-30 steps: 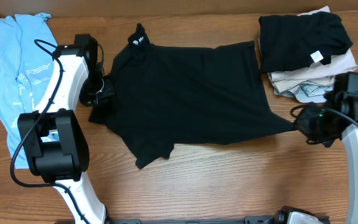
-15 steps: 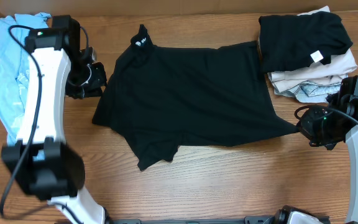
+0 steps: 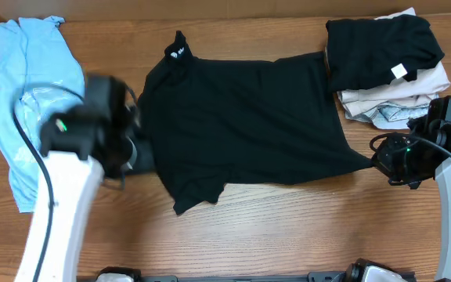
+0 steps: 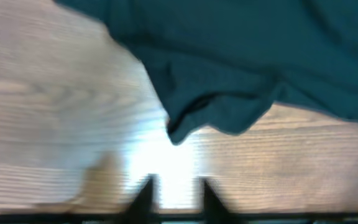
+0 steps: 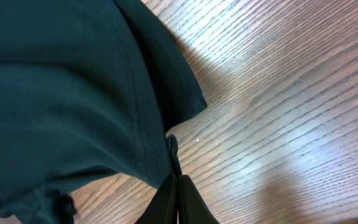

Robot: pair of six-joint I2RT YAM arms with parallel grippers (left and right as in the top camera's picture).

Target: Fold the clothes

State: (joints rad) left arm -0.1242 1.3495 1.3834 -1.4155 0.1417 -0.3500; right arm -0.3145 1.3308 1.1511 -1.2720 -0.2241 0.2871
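Nearest the robot, the left gripper (image 4: 175, 194) hangs well above the wood-grain table (image 3: 272, 227). Its jaws stand a little apart, with bare wood between them and nothing held; the picture is blurred by motion. Just ahead of it lies a rumpled sleeve edge of the black T-shirt (image 3: 241, 117). On the other side, the right gripper (image 5: 178, 198) has its jaws pressed together on a ribbed hem corner of that same shirt, at the shirt's right edge.

The black T-shirt lies spread flat across the middle of the table, soft and matte, with one lower corner creased. At its collar sits a small white logo (image 3: 175, 53), too small to read.

Farther back on the left, a light blue tee (image 3: 30, 78) lies crumpled, its white print unreadable. At the far right, a folded black garment (image 3: 378, 43) with a white tag (image 3: 398, 71) rests on top of pale folded clothes (image 3: 390, 110).
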